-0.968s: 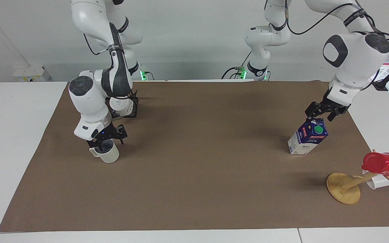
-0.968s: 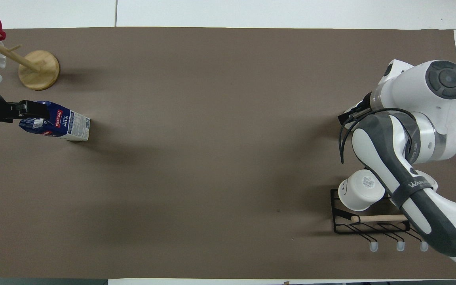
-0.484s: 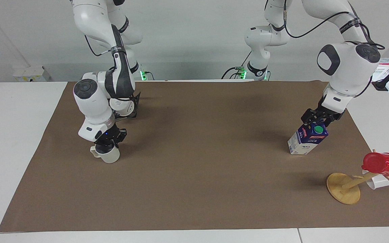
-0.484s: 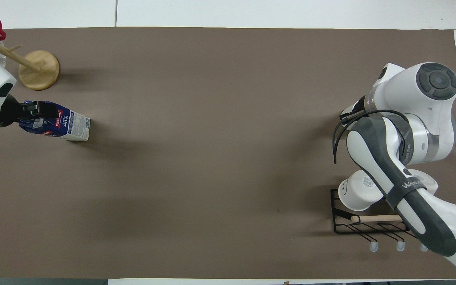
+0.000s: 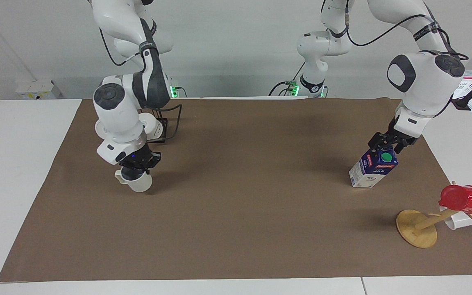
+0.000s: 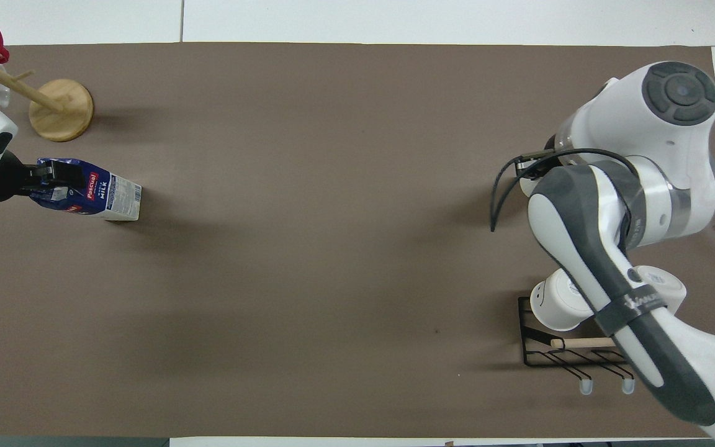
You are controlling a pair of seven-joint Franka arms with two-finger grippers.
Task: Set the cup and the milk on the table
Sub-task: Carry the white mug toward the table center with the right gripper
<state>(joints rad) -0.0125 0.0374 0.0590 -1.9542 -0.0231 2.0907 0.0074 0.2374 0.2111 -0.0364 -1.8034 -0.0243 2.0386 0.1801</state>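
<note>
**Cup in the right gripper, milk carton standing on the brown paper**

Cup, a cream mug with a grey-blue inside, sits at centre left of the facing view, tilted, its handle toward the frame's left edge. The right gripper pinches its rim from above, one finger inside. I cannot tell whether its base touches the brown paper sheet on the table. It looks stiff, glazed, and breakable; a rim pinch suits it, though a smooth wall may slip.

The milk carton is at centre right of that view, standing upright on the paper. The left gripper is open around the gable ridge above the green cap. Cardboard yields under pressure, so the folded ridge is probably the firmest hold. In the overhead view the carton reads "Pascual" and "MILK".

A red cup hangs on a wooden mug tree at lower right.
</note>
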